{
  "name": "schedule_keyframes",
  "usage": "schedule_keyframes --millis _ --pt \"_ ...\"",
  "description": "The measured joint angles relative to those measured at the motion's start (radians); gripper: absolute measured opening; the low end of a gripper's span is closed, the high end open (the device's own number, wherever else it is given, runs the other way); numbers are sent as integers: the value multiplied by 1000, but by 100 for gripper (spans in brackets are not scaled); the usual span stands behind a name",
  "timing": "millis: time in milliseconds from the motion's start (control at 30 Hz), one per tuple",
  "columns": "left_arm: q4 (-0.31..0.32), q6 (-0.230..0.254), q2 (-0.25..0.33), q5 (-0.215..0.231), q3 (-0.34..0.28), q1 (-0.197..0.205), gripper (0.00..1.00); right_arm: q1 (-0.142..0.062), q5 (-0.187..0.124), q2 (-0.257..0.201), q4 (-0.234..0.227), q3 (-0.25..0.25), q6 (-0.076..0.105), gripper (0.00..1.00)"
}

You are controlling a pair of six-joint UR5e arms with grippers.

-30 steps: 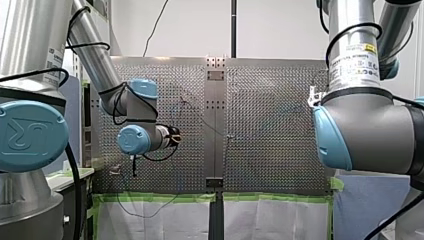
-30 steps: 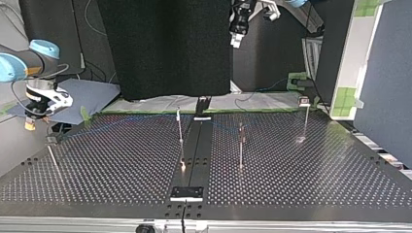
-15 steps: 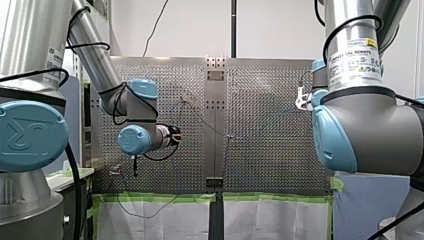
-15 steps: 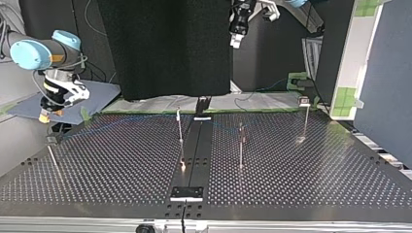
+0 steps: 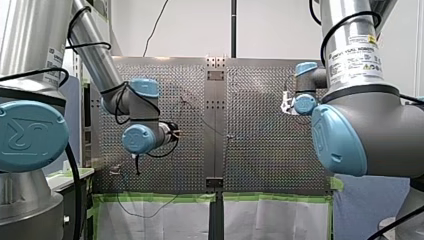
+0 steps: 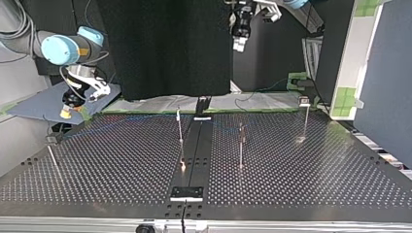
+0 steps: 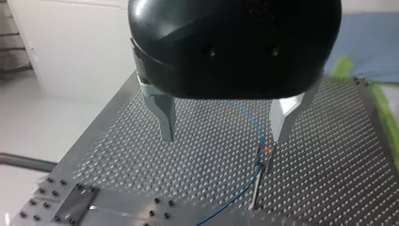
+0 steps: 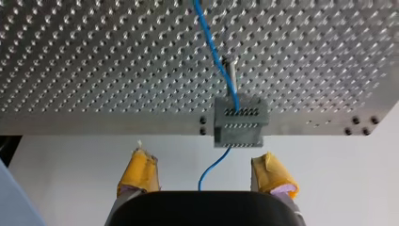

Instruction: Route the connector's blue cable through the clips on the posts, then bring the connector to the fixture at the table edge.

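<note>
Two grippers, both empty. Front view: right arm (image 5: 302, 100) has swung in over the table (image 5: 260, 150). Top view: right gripper (image 6: 64, 112) has neared the blue cable (image 6: 121, 121). Left wrist view: left gripper (image 7: 226, 125) gapes above a post (image 7: 259, 181). Right wrist view: fingers (image 8: 139, 172) spread, grey connector (image 8: 237, 121) just ahead at the table edge; likely a grasp approach.

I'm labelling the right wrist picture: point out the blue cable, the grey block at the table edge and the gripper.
blue cable (image 8: 212, 51): right wrist view, stretch beyond the block.
grey block (image 8: 240, 123): right wrist view, its front face.
right gripper (image 8: 202, 156): right wrist view, midway between its fingertips.
</note>
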Motion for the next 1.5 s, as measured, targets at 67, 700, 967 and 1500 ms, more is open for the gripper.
schedule_keyframes --millis 67,700,967,1500 --pt "-2 -6 0 -15 5 0 100 17 17 0 -13 0 -10 98" --pt "-11 -14 0 -75 16 0 100 177 153 71 -74 -15 -56 98" --pt "-12 -15 0 -70 16 0 100 239 188 117 -90 -42 -51 98" --pt "-11 -15 0 -68 16 5 100 366 314 195 -14 -82 -13 98"
